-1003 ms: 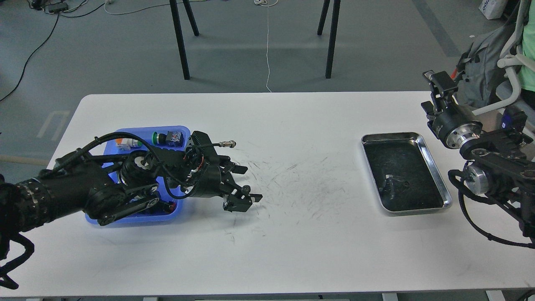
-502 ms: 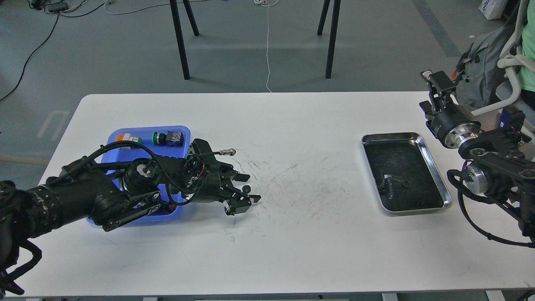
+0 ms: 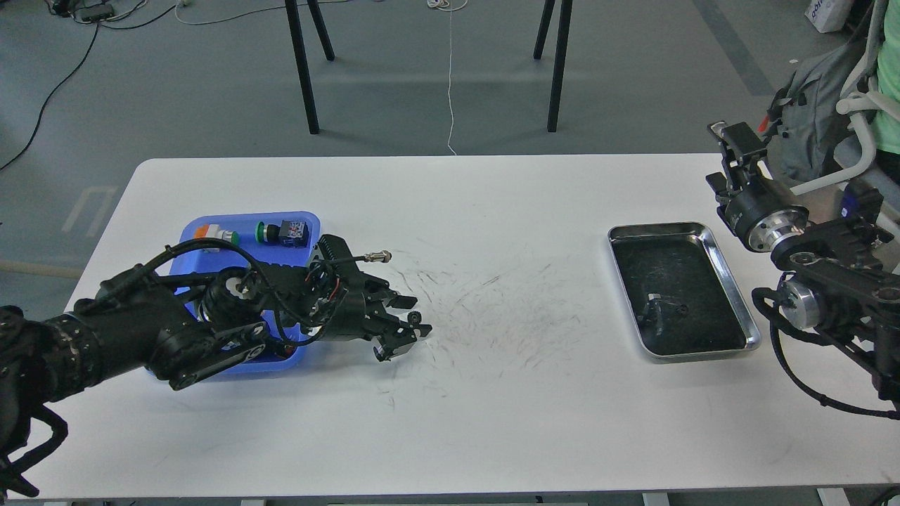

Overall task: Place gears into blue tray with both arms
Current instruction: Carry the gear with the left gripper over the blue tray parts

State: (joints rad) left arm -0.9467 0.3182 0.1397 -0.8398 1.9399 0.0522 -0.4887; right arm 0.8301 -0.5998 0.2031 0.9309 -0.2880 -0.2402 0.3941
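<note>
One tiny black toothed gear (image 3: 415, 320) sits upright between the parted left gripper (image 3: 402, 325) fingers, as far from the bright-blue plastic tray (image 3: 211, 228) as before. Right gripper (image 3: 731, 151): open and empty.

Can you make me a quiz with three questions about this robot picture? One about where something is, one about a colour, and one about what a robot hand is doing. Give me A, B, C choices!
1. Where is the blue tray?
A. On the left part of the table
B. On the floor
C. Inside the steel tray

2. What colour is the inside bottom of the steel tray?
A. Yellow
B. Dark
C. Pink

3. What sits at the fingertips of the left gripper?
A. A banana
B. A small black gear
C. A spoon

Answers:
1. A, it lies on the white table under the left arm.
2. B, the shiny rim frames a black bottom.
3. B, a toothed wheel, the gear, shows at the fingertips, just right of the blue tray.
</note>
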